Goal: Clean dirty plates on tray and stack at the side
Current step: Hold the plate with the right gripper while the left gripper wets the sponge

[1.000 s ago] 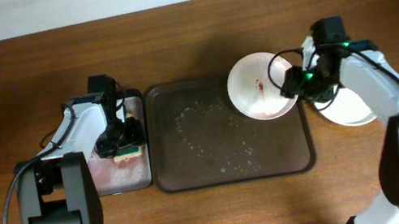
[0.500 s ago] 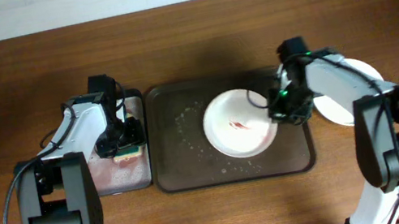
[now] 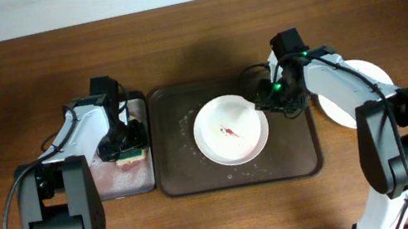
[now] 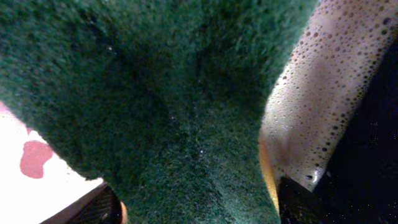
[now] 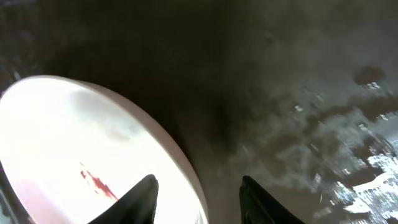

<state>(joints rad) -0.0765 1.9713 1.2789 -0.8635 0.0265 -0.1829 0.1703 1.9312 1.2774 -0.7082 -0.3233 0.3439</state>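
Observation:
A pinkish-white plate [image 3: 230,129] with a small red smear lies in the middle of the dark brown tray [image 3: 190,180]. My right gripper [image 3: 265,104] is open, its fingers astride the plate's right rim. In the right wrist view one finger is over the plate [image 5: 74,143] and the other over the wet tray [image 5: 280,93], with the right gripper [image 5: 196,193] part open. My left gripper [image 3: 126,141] is part open around a green and yellow sponge [image 4: 174,112] over the small black tray. White plates [image 3: 366,103] lie on the table right of the tray, partly hidden by my right arm.
The small black tray [image 3: 127,180] with a pinkish, soapy inside stands against the brown tray's left side. Foam and water drops [image 3: 221,162] lie on the brown tray's floor. The wooden table's far edge meets a pale wall.
My right gripper brought the smeared plate from the tray's far right corner down and left to the tray's middle, and it now lies flat. The left arm has not moved.

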